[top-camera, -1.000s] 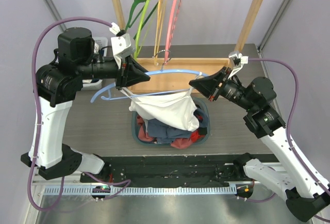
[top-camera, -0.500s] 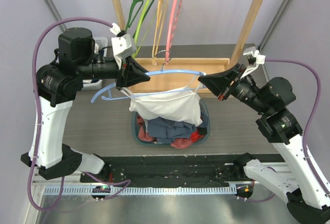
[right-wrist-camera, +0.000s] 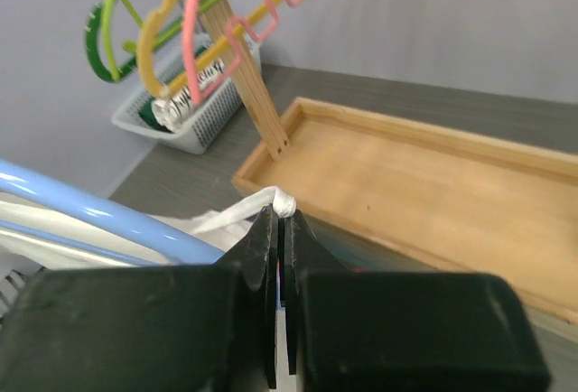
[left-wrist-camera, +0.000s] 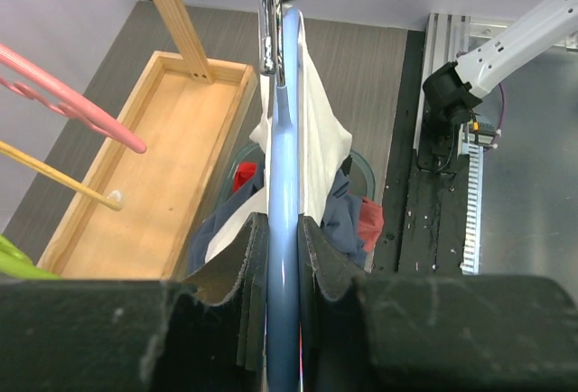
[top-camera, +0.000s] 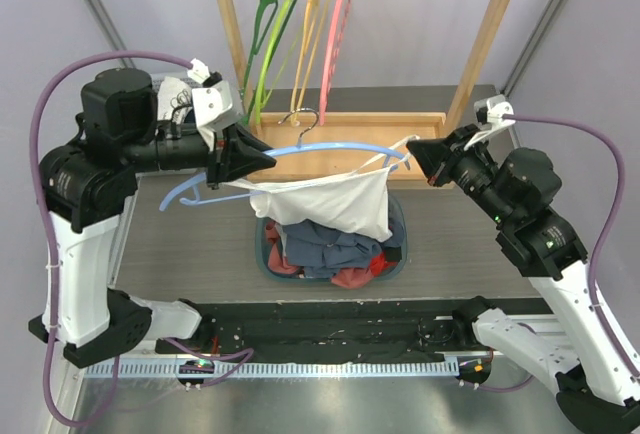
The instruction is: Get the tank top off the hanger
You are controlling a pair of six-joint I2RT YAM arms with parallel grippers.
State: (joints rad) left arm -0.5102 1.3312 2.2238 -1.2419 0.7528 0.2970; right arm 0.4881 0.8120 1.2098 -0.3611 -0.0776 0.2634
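A light blue hanger [top-camera: 330,146] hangs in the air above the basket, and my left gripper [top-camera: 268,159] is shut on its bar. In the left wrist view the bar [left-wrist-camera: 287,94] runs straight out between the left gripper's [left-wrist-camera: 283,225] pads. A white tank top [top-camera: 335,204] sags from the hanger over the basket, and it also shows in the left wrist view [left-wrist-camera: 316,130]. My right gripper [top-camera: 412,149] is shut on a bunched strap [right-wrist-camera: 244,210] at the hanger's right end. The strap is pulled taut next to the blue bar [right-wrist-camera: 99,202], pinched at the tips of the right gripper [right-wrist-camera: 281,214].
A round basket [top-camera: 262,254] of blue, red and white clothes sits below the hanger. Behind it stands a wooden rack with a tray base [top-camera: 350,124], with green, yellow and pink hangers [top-camera: 340,24] on its rail. A white mesh bin [right-wrist-camera: 194,107] stands at the far left.
My left arm has swung left and carried the hanger with it. My right gripper has drawn back to the right with the strap, stretching the tank top out along the hanger.
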